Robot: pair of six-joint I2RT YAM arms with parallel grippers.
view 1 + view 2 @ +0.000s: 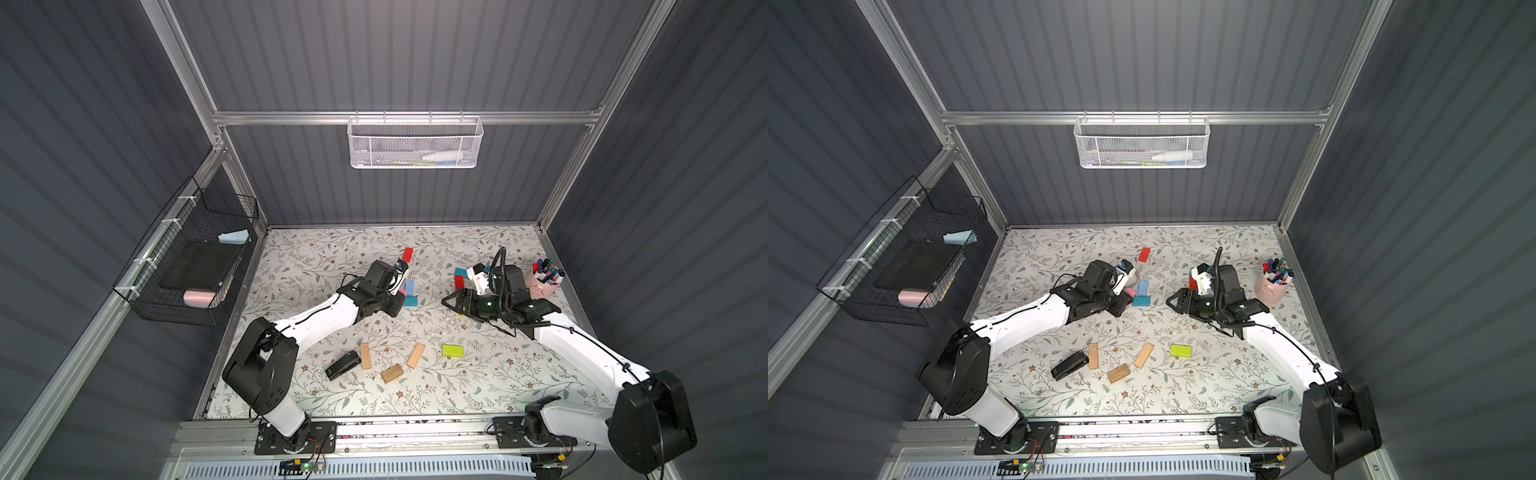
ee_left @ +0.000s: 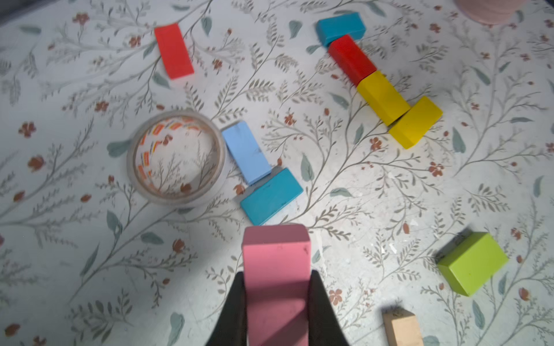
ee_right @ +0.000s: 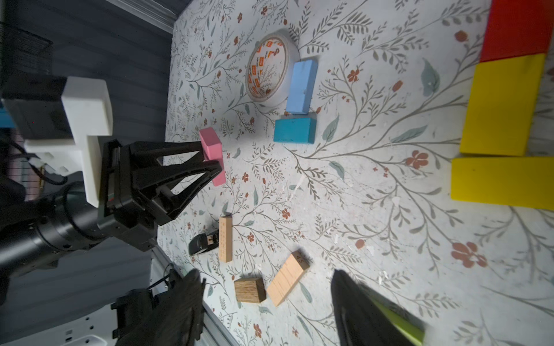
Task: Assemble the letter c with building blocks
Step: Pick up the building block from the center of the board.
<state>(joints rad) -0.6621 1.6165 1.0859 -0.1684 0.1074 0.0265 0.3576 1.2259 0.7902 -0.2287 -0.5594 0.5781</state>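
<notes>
The left gripper (image 2: 277, 280) is clamped on a pink block (image 2: 275, 248), which juts past its jaws just beside a teal block (image 2: 271, 196) on the table (image 2: 389, 209). In both top views the wrist hides most of it. The right gripper (image 3: 266, 274) hangs spread and empty, one finger half hiding a lime block (image 3: 398, 328). Both arms reach in toward the table's middle.

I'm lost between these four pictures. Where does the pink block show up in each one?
Top view: pink block, a sliver mid-table, just left of the teal block.
Top view: the same spot.
Left wrist: large, clamped in the left pincer.
Right wrist: gripped by that black pincer.
Shared landmark: that teal block, beside it in every view.
</notes>
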